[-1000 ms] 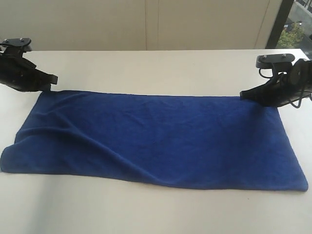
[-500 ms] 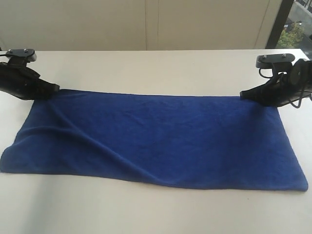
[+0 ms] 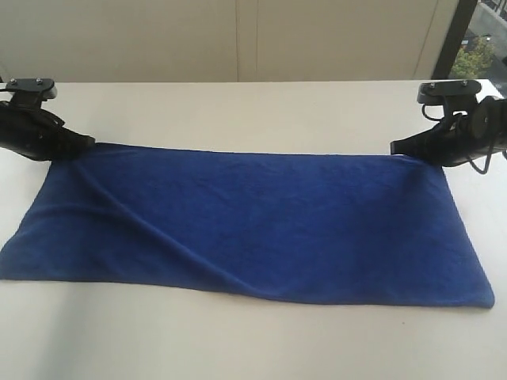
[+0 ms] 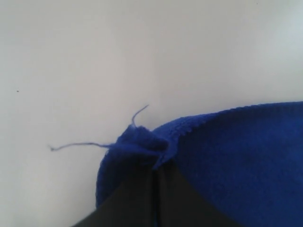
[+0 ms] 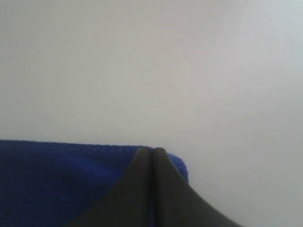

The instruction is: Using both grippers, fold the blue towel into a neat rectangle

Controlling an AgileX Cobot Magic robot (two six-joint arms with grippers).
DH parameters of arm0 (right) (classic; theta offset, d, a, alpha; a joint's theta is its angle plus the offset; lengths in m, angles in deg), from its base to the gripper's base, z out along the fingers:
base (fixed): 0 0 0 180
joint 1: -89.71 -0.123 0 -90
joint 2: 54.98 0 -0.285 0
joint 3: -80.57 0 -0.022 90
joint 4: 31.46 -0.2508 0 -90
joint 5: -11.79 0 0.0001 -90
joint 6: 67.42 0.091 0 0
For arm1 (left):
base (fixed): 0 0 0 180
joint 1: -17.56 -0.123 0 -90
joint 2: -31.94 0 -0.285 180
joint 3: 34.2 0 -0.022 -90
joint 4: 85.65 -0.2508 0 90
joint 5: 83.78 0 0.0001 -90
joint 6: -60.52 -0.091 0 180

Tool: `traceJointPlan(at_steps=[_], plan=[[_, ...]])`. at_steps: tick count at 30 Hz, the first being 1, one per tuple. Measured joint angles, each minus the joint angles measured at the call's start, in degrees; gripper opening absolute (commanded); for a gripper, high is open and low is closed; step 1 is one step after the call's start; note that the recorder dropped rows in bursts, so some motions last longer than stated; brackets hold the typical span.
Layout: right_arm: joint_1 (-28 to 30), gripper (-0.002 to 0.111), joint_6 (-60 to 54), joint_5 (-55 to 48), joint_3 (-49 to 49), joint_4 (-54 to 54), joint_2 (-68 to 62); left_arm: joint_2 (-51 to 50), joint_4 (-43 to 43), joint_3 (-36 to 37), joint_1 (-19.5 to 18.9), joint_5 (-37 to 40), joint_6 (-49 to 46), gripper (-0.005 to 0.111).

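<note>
Right claw [image 3: 416, 147] rose slightly; it and left claw [image 3: 91, 142] pinch blue towel [image 3: 253, 222] far corners.

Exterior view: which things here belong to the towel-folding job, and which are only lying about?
For the job:
blue towel, spread out on the table
left end effector, shut on one towel corner
right end effector, shut on another corner

Only around:
white table, which merely carries the towel
window, at the edge of the view
</note>
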Motion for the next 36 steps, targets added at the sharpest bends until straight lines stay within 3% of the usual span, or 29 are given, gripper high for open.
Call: traceJointPlan(at_steps=[8,17,36], plan=[[0.0,0.000,0.0,-0.1,0.0,0.0,0.1,0.0,0.0,0.0,0.0,-0.3,0.0,0.000],[0.0,0.000,0.0,-9.7,0.0,0.0,5.2,5.0,-0.1,0.0,0.0,7.1,-0.1,0.000],[0.0,0.000,0.1,-0.7,-0.1,0.0,-1.0,0.9,-0.4,1.0,0.0,3.3,-1.2,0.000]])
